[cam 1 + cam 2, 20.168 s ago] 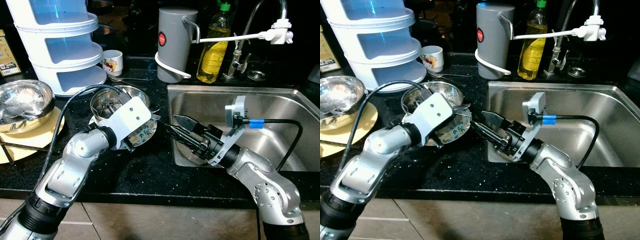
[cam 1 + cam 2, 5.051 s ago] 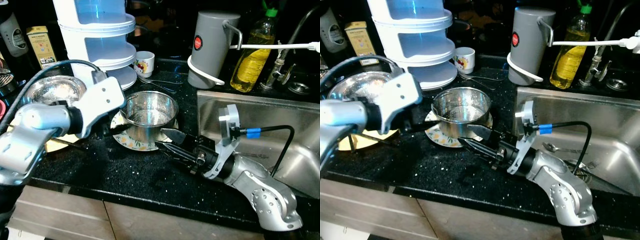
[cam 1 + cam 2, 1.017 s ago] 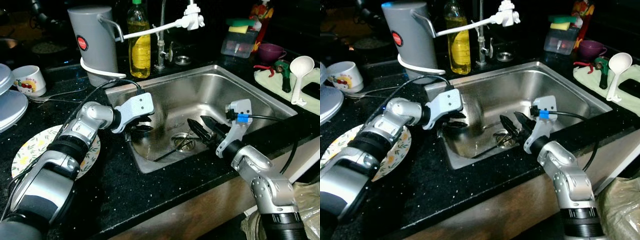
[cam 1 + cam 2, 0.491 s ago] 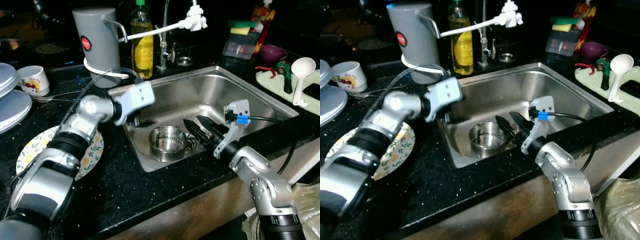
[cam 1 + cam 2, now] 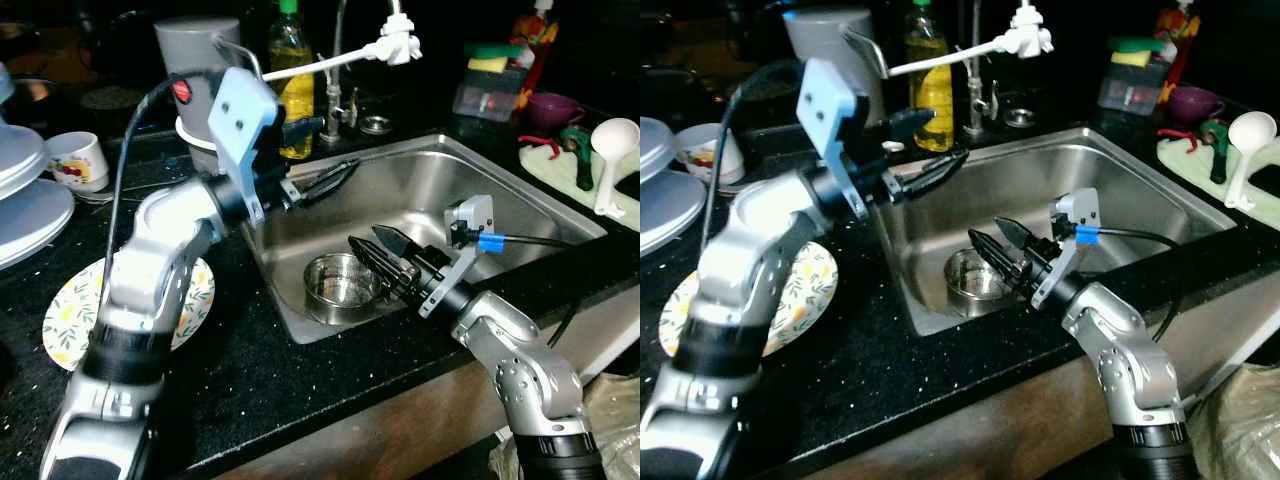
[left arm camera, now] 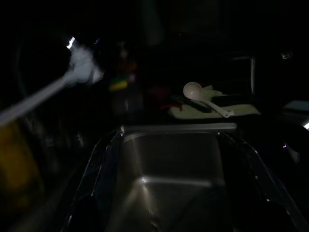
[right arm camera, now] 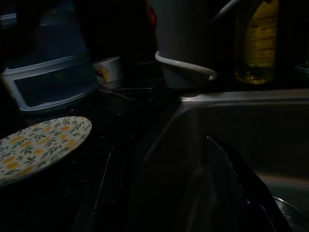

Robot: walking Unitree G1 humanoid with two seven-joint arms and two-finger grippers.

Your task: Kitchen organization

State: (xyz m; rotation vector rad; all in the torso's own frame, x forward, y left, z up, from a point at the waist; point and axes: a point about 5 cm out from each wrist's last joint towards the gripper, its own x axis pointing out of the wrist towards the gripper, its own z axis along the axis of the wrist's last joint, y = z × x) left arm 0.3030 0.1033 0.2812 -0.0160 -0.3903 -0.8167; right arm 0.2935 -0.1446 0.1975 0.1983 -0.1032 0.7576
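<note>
A round steel pot (image 5: 338, 286) stands upright on the floor of the steel sink (image 5: 430, 195), near its left wall. My left gripper (image 5: 325, 152) is raised above the sink's left rim, open and empty, pointing across the basin. My right gripper (image 5: 362, 238) reaches into the sink from the front edge and hovers just over the pot's right rim, open with nothing between its fingers. A floral plate (image 5: 70, 318) lies bare on the black counter left of the sink, and the right wrist view shows this plate (image 7: 38, 145) too.
Behind the sink stand a grey jug (image 5: 200, 60), a yellow oil bottle (image 5: 293, 90) and the faucet with a white attachment (image 5: 398, 42). A cup (image 5: 75, 160) and white stacked containers (image 5: 20, 200) sit at the left. A white ladle (image 5: 612, 150) lies on a green mat at the right.
The left gripper let go of the pot in the sink and rose above the left rim. The right gripper crept a little left over the pot.
</note>
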